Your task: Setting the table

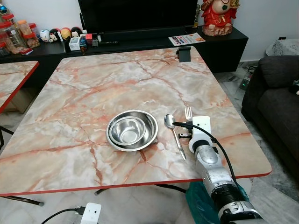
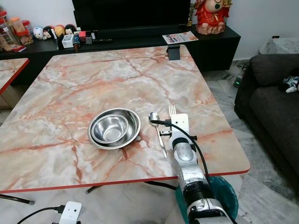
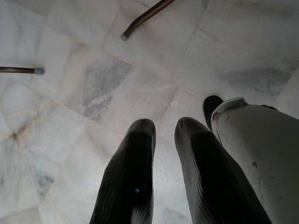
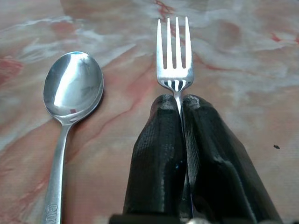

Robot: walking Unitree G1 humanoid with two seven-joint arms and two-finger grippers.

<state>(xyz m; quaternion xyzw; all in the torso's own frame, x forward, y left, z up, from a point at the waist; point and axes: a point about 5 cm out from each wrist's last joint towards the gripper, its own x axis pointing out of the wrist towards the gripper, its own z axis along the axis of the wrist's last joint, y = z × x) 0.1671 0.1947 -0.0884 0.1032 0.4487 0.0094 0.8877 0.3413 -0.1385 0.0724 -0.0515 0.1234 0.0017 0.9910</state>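
Observation:
Two nested steel bowls [image 1: 131, 129] sit on the marble table [image 1: 93, 93] near its front edge. Just right of them lies a spoon [image 1: 174, 134], bowl end away from me. My right gripper [image 4: 180, 105] is shut on the handle of a fork [image 4: 174, 56], whose tines [image 1: 188, 112] point away from me, parallel to the spoon [image 4: 70, 98] and right of it, low at the tabletop. My left gripper [image 3: 163, 128] hangs below the table over the floor, its fingers a little apart and holding nothing.
A black stand [image 1: 184, 53] sits at the table's far edge. Behind it runs a low black TV cabinet [image 1: 140, 44] with jars and figurines. A dark sofa [image 1: 275, 102] stands to the right. A second table [image 1: 14, 77] is at the left.

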